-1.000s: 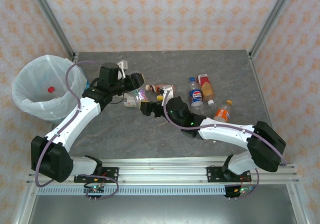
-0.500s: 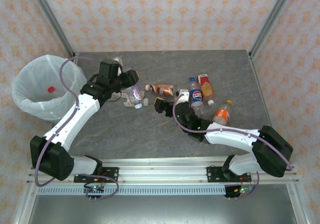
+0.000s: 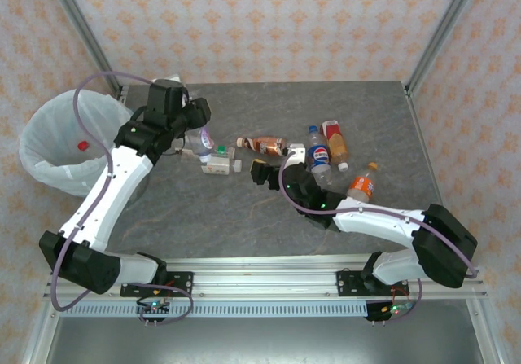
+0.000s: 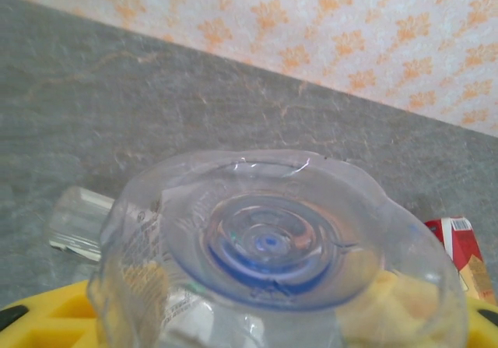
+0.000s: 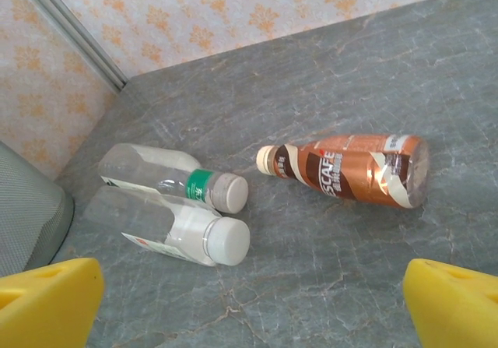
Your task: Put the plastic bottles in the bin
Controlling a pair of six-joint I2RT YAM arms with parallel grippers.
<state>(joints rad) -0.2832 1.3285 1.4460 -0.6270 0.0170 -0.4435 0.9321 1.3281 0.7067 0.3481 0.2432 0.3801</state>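
Observation:
My left gripper [image 3: 196,124] is shut on a clear plastic bottle [image 3: 199,142], held above the table just right of the bin [image 3: 49,128]. In the left wrist view that bottle's round base [image 4: 272,243] is right in front of the camera, between the yellow fingers [image 4: 35,321]. My right gripper [image 3: 259,171] is open and holds nothing, well above the table. Ahead of it lie two clear bottles, one with a green band [image 5: 179,178] and one with a white cap [image 5: 175,230], and a brown bottle [image 5: 354,169].
A blue Pepsi bottle [image 3: 317,155], a red-and-brown bottle [image 3: 334,142] and an orange bottle [image 3: 362,185] lie behind the right arm. A red cap [image 3: 82,145] shows inside the bin. A metal frame post [image 3: 81,30] stands behind the bin.
My left arm has lifted the clear bottle and carried it left and back toward the bin. My right gripper drew back to the right, away from the two clear bottles.

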